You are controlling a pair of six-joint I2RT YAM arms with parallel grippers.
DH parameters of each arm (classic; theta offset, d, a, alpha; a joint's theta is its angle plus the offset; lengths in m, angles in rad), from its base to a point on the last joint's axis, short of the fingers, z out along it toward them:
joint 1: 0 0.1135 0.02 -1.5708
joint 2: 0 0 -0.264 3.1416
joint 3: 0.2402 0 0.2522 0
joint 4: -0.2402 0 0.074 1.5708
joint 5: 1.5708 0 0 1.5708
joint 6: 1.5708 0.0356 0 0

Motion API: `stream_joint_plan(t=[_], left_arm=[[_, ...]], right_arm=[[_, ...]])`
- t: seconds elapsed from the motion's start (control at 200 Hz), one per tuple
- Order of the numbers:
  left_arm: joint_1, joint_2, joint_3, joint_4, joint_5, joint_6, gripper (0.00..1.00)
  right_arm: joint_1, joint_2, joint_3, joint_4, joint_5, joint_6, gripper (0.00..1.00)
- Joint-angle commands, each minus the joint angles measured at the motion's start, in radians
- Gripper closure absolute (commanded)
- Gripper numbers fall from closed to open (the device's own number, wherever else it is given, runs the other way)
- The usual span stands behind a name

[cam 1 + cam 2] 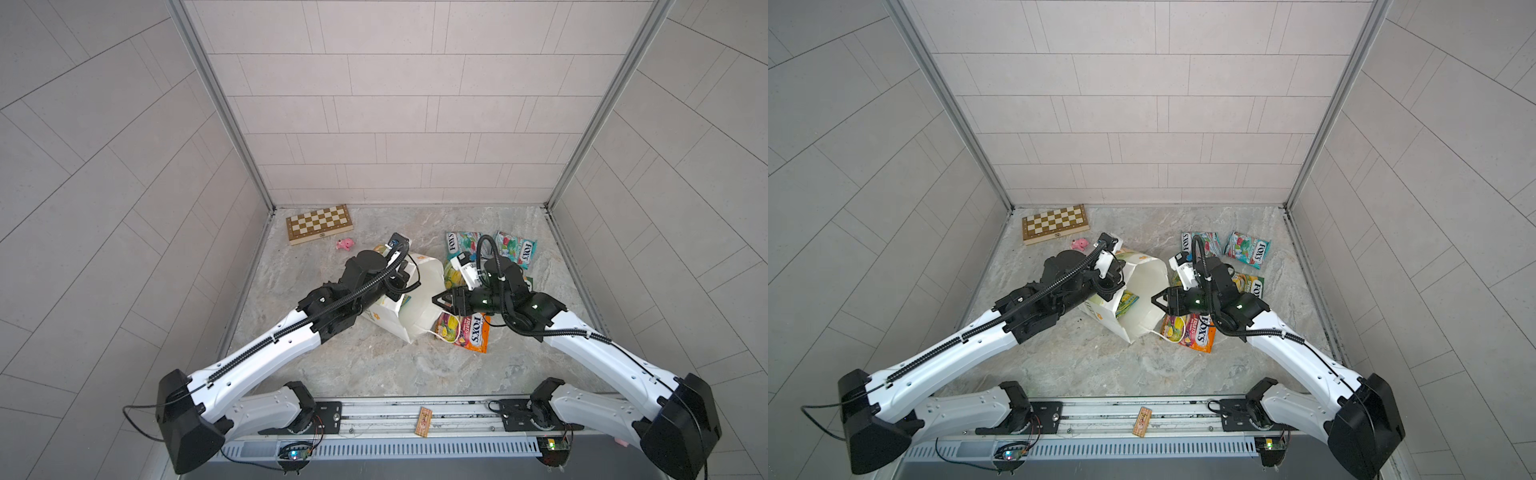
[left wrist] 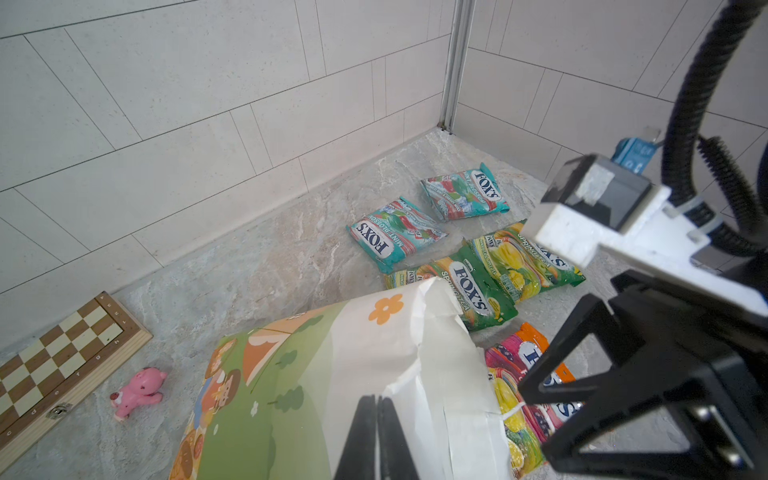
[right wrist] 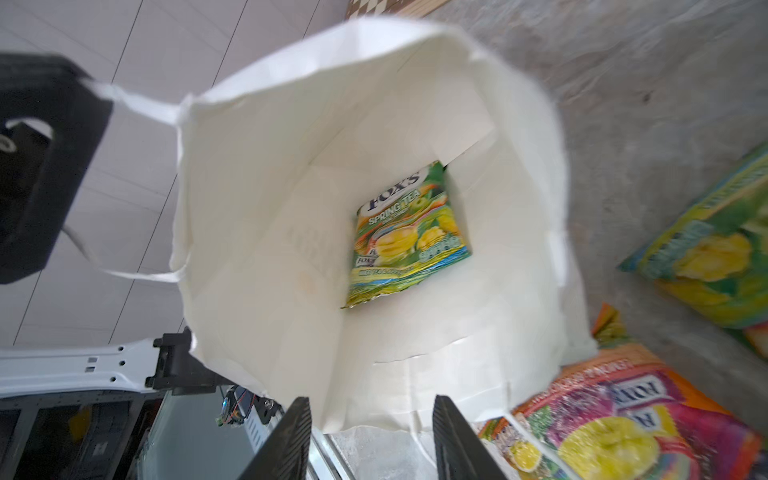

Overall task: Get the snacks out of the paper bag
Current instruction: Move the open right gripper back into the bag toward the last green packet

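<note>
The white paper bag (image 1: 419, 309) (image 1: 1142, 286) leans on its side, mouth facing my right gripper. My left gripper (image 2: 376, 405) is shut on the bag's (image 2: 365, 345) handle. My right gripper (image 1: 438, 299) (image 3: 370, 436) is open at the mouth of the bag (image 3: 291, 166), nothing between its fingers. One green-yellow snack (image 3: 409, 232) lies deep inside. On the floor lie two teal snacks (image 1: 457, 243) (image 1: 517, 247), two green-yellow snacks (image 2: 469, 286) (image 2: 523, 257) and an orange-red snack (image 1: 471, 330) under the bag's mouth.
A wooden chessboard box (image 1: 319, 223) lies at the back left, with a small pink toy (image 1: 345, 244) beside it. Tiled walls close off three sides. A small wooden piece (image 1: 424, 422) rests on the front rail.
</note>
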Motion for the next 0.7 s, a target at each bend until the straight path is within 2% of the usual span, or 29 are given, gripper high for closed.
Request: stream_joint_plan(t=[0.0, 0.305, 0.565, 0.696], left_arm=[[0.003, 0.012, 0.005, 0.048, -0.006, -0.035, 1.00], [0.039, 0.028, 0.000, 0.103, -0.009, -0.138, 1.00], [0.051, 0.024, -0.005, 0.117, 0.026, -0.158, 1.00], [0.055, 0.015, -0.015, 0.128, 0.020, -0.164, 1.00]], right_arm=[[0.034, 0.052, -0.008, 0.090, -0.009, 0.048, 0.52], [0.109, 0.216, 0.018, 0.150, 0.074, 0.113, 0.57], [0.156, 0.364, 0.084, 0.173, 0.102, 0.161, 0.59], [0.158, 0.439, 0.115, 0.194, 0.129, 0.237, 0.59]])
